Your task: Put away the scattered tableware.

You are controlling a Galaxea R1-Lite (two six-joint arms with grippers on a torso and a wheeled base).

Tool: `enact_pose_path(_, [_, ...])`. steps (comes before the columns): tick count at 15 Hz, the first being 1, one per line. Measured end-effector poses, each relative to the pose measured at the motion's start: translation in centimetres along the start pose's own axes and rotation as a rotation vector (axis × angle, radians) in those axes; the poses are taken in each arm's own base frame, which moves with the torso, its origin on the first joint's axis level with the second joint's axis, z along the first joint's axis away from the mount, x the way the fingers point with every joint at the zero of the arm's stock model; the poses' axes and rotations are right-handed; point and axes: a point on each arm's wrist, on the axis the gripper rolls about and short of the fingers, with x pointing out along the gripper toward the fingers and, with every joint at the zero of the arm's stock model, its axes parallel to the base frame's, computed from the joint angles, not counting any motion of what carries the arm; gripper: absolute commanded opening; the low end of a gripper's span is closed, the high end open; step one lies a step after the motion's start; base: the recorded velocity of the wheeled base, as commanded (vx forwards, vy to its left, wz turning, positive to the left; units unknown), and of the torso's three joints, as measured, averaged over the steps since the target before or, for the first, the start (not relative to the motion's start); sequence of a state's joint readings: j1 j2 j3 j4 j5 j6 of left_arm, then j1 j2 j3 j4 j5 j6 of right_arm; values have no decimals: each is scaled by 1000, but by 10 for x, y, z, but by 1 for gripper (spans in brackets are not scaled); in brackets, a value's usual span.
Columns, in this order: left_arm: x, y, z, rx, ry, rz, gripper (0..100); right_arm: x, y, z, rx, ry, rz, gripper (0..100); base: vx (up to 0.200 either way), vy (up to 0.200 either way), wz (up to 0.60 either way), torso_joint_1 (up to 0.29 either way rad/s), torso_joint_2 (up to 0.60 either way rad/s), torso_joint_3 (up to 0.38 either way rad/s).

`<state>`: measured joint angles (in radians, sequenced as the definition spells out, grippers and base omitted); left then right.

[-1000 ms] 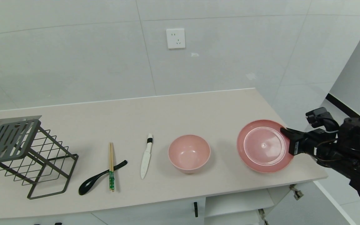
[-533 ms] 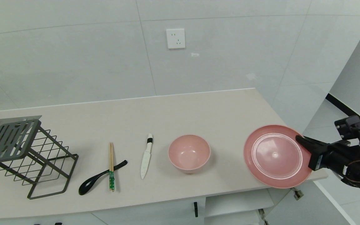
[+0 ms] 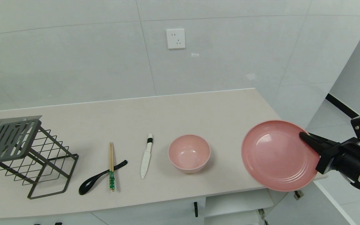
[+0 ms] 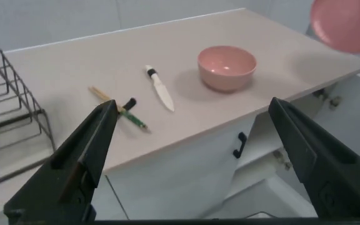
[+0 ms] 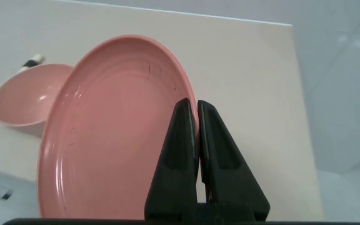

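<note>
As the right hand (image 3: 305, 139) has drawn the plate (image 3: 277, 156) from in the air above the table (image 3: 183, 112) out past the right end and raised it within the last second, the plate now hangs tilted in the air over the table's front right corner. The hand is clenched on the plate's rim, one finger on each face, as the right wrist view confirms (image 5: 195, 109). The plate is thus picked up and, by judgement, ready to be carried left to the rack (image 3: 27, 153). The other four pieces remain to be put away.

The left hand (image 4: 192, 105) is raised before the table's front edge, fingers spread wide and holding nothing.

Materials and shapes: the plate (image 5: 111, 125) is round, shallow, matt pink, with faint concentric rings. The bowl (image 3: 189, 153), left of the plate, is deep and of the same pink. Left of it lie in turn:
- the knife (image 3: 146, 156), with a white blade and a black band at the handle;
- the chopsticks (image 3: 111, 165), a pale wooden pair with green ends, lying across the spoon;
- the spoon (image 3: 100, 178), glossy black.

The rack is dark wire with a slatted top shelf. The table is pale and smooth.
</note>
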<state>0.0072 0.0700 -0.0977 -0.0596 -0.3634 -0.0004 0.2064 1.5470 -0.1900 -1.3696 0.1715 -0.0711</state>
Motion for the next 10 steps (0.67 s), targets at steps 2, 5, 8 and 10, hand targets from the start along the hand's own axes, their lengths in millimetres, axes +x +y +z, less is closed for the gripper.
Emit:
enact_pose_path(2, [9,3,27,-5,12,-25,100,-3,7,0,1,-2,32,0,0,0,0,0,0,0])
enact_pose_path(5, [39,13,55,-12,45,-90,100,-9,7,7,-5,-33,25,0,0,0,0,0,0,0])
enact_pose_path(8, [73,23,65,-42,72,-158,100,-15,6,14,-11,-68,20,0,0,0,0,0,0,0])
enact_pose_path(10, [97,30,69,-70,81,-186,100,-17,7,16,-12,-80,20,0,0,0,0,0,0,0])
